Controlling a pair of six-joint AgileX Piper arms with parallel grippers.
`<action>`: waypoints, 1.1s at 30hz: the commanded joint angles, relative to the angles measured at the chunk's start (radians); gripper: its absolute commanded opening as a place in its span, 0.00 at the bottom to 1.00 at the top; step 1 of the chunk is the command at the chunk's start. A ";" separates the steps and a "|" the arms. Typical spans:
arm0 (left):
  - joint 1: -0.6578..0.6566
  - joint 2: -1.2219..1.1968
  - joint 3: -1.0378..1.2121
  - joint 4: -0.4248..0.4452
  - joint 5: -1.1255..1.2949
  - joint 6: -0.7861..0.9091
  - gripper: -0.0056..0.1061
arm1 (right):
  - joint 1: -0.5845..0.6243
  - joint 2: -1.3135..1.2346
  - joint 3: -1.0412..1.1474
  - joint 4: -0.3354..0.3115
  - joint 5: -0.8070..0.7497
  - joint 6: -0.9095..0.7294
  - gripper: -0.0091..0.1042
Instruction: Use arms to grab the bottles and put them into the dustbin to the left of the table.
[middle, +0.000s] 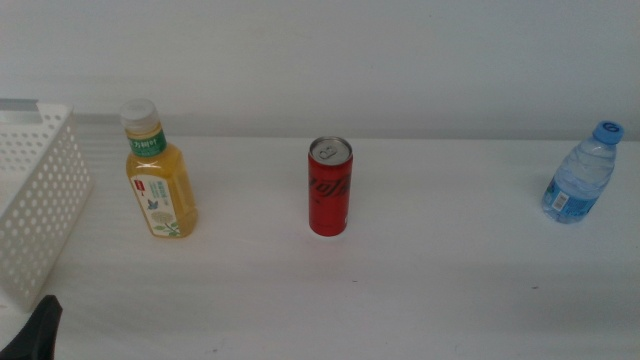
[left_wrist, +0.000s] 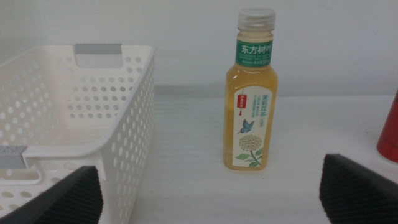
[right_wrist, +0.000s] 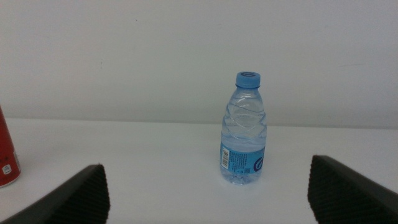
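Two bottles and a can stand upright on the white table (middle: 450, 290). A yellow drink bottle (middle: 158, 172) with a white cap is at the left, close to the white perforated dustbin (middle: 35, 200). A slim red can (middle: 330, 186) is in the middle and a small clear water bottle (middle: 581, 173) with a blue cap at the far right. My left gripper (left_wrist: 211, 193) is open, well short of the yellow bottle (left_wrist: 250, 93) and beside the dustbin (left_wrist: 81, 130); only a dark tip (middle: 38, 328) shows in the middle view. My right gripper (right_wrist: 208, 190) is open, facing the water bottle (right_wrist: 244, 130) from a distance.
A plain white wall runs behind the table. The red can's edge shows at the side of both wrist views (left_wrist: 390, 134) (right_wrist: 6, 155). The dustbin holds nothing that I can see.
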 joint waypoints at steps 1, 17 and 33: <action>-0.009 -0.042 0.041 -0.015 -0.013 -0.004 0.89 | -0.006 -0.038 0.045 -0.004 -0.002 -0.007 0.83; -0.008 -0.042 0.041 0.050 -0.074 -0.004 0.89 | -0.006 -0.038 0.045 -0.004 -0.002 -0.007 0.83; -0.244 0.361 0.036 0.066 -0.419 -0.003 0.89 | -0.006 -0.038 0.045 -0.004 -0.002 -0.007 0.83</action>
